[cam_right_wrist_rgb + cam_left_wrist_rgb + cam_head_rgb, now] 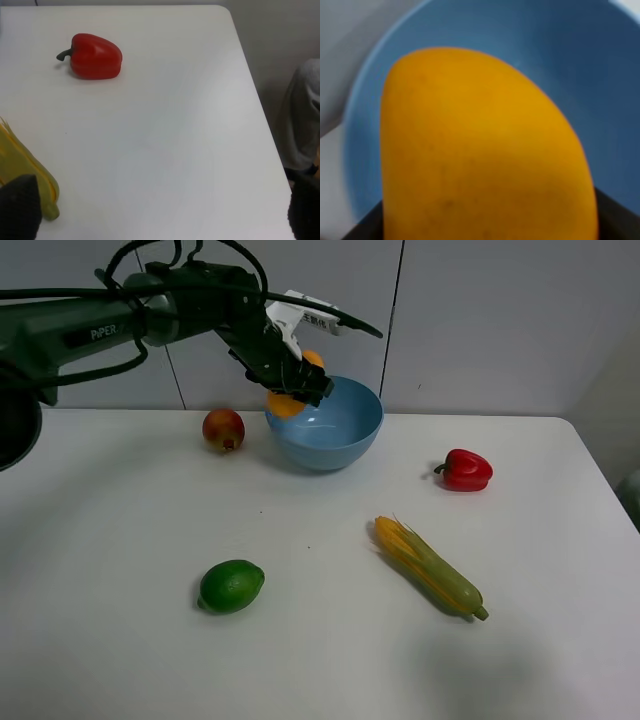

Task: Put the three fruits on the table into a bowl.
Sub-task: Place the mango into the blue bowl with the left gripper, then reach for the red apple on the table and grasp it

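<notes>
- Left of the bowl (350, 430), the pomegranate (223, 429) is sitting on the table (120, 640), close to the bowl's wall and below and to the left of the left gripper (292, 388).
- Nearer the front, the lime (231, 586) is lying alone, well apart from that gripper and from the bowl.
- Over the bowl's left rim, the mango (283, 405) is hanging in the left gripper. In the left wrist view the mango (485, 150) is filling most of the picture, with the bowl's blue inside (560, 60) showing behind it.
- The left gripper is gripping the mango across its body, its dark fingers (615, 215) pressing on either side. It is not touching the bowl as far as the views show.
- The right gripper (162, 220) is standing wide apart and gripping nothing. Its fingertips (20, 207) are showing only at the corners of the right wrist view, above the table and just beside the corn (30, 170).
- Right of the middle, the corn (430, 568) is lying at a slant, and the pepper (465, 470) is resting on its side further back, right of the bowl.
- Pale wall panels are running behind the white table, and something grey is showing beyond its right edge, too unclear to name.
</notes>
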Robot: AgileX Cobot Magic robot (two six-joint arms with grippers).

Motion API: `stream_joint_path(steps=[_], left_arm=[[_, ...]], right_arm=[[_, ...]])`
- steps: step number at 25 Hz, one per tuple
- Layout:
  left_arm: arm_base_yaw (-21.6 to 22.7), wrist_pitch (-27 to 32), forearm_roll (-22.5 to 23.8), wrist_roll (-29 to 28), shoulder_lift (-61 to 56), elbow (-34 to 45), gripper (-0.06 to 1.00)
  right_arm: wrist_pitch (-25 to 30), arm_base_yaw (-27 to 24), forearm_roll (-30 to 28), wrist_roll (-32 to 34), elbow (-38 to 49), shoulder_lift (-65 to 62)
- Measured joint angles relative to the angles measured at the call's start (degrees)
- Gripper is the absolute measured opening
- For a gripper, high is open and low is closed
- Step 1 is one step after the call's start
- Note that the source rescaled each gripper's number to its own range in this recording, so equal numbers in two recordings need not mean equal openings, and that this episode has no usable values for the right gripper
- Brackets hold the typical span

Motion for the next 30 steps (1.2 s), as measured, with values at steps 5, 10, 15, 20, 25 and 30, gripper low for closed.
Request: stream_joint_path(steps=[5,10,15,20,25,30], left_arm=[[-0.08,-0.56,-1.01,0.0,3.58,-2.58,0.01],[-0.08,-2.4,-2.04,0.0,5.7,-2.58,0.01],[-0.14,-6.5,-2.53,-0.04,5.7,-2.7,0.01],[-0.19,-6.48,-3.69,-0.41,5.7,-2.7,0.78],[-0.19,-6.59,-3.75,-0.41,5.57,-2.7,0.98],[0.18,-7.78,-3.3,-0.41,2.59,-2.7,0.98]], right_arm=[[0.0,0.0,0.0,0.0,0.0,0.0],[0.0,0.0,0.0,0.0,0.0,0.0],[0.0,0.0,0.0,0.0,0.0,0.0],[0.0,0.0,0.0,0.0,0.0,0.0],[0.0,0.0,0.0,0.0,0.0,0.0],[0.0,0.0,0.0,0.0,0.0,0.0]])
